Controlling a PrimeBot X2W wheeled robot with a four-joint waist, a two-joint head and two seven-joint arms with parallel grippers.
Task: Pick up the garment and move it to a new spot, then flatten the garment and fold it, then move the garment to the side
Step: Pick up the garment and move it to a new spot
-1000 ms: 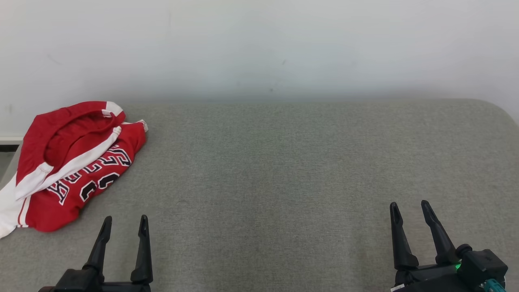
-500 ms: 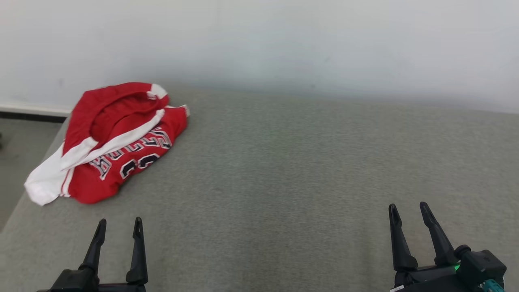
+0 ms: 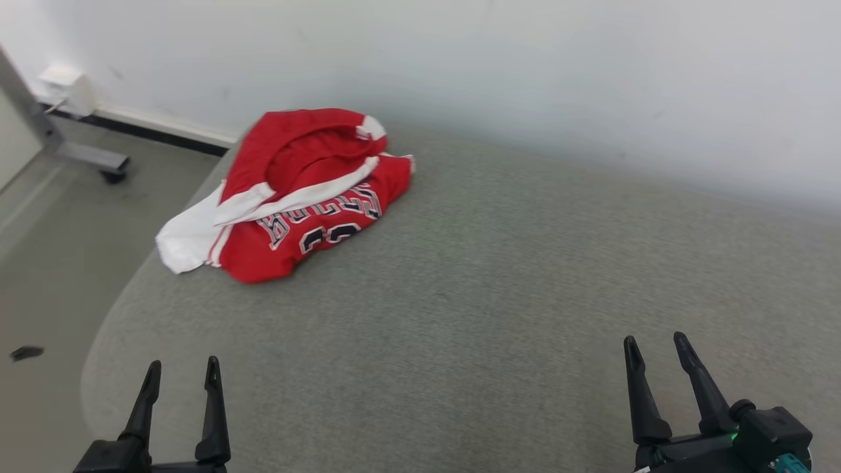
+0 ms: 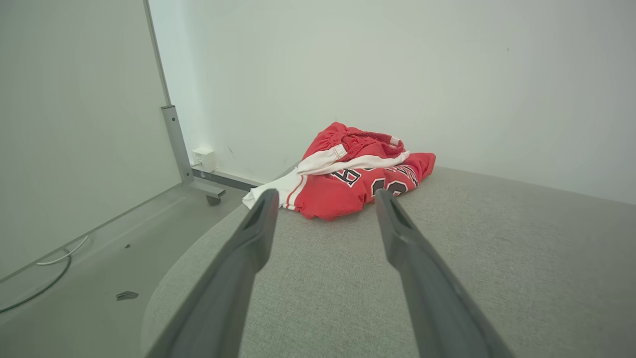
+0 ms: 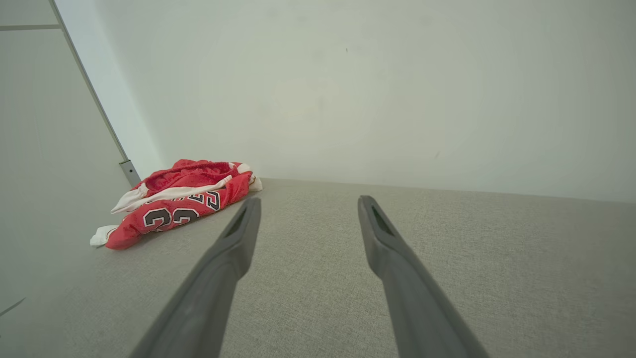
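The garment (image 3: 302, 197) is a red jersey with white trim and dark lettering, crumpled in a heap at the far left corner of the grey padded table (image 3: 493, 295). It also lies ahead in the left wrist view as the garment (image 4: 357, 174) and off to the left in the right wrist view as the garment (image 5: 179, 204). My left gripper (image 3: 182, 371) stands open at the near left edge, well short of the heap. At the near right, my right gripper (image 3: 654, 348) is open too, with nothing between its fingers.
A white wall (image 3: 525, 79) runs right behind the table. Left of the table is bare floor (image 3: 46, 249) with a wheeled metal frame leg (image 3: 79, 154) and a white wall box (image 3: 66, 89). The table's left edge curves round near my left gripper.
The head camera has turned left, so the garment now sits nearer the picture's middle and the floor has come into view. Both grippers stay open but have moved.
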